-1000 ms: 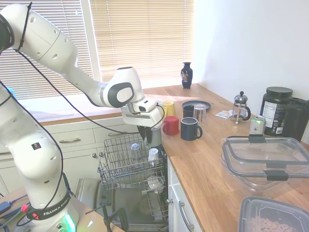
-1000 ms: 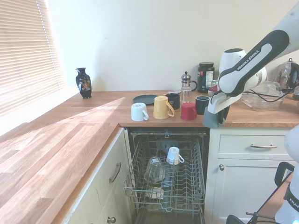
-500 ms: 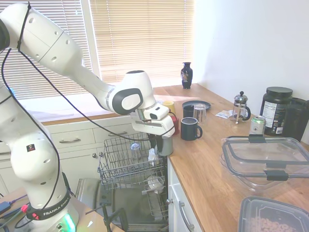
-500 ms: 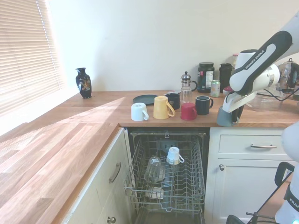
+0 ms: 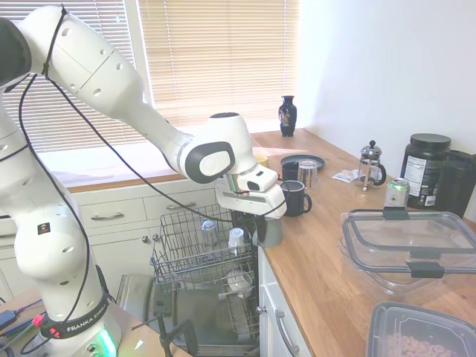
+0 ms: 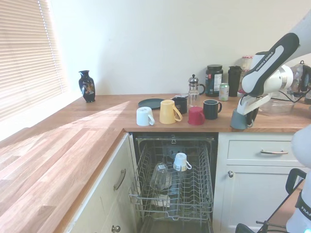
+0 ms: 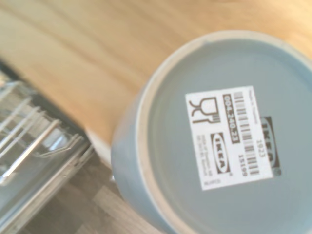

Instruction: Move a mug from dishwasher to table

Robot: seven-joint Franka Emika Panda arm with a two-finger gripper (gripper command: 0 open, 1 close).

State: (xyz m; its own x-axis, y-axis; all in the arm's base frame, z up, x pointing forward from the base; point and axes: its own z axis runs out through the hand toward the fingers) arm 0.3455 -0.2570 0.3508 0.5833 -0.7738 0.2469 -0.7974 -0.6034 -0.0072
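Along the long light-brown wooden table (image 6: 87,141), at its front edge, the white arm's gripper (image 6: 244,118) is clamped on the dull grey-blue mug (image 6: 238,120), held upside down with its labelled base (image 7: 229,136) up. At seven o'clock from it, the open dishwasher (image 6: 172,187) shows its grey wire rack. At ten o'clock stand a dark navy mug (image 6: 211,109) and a red mug (image 6: 196,116).
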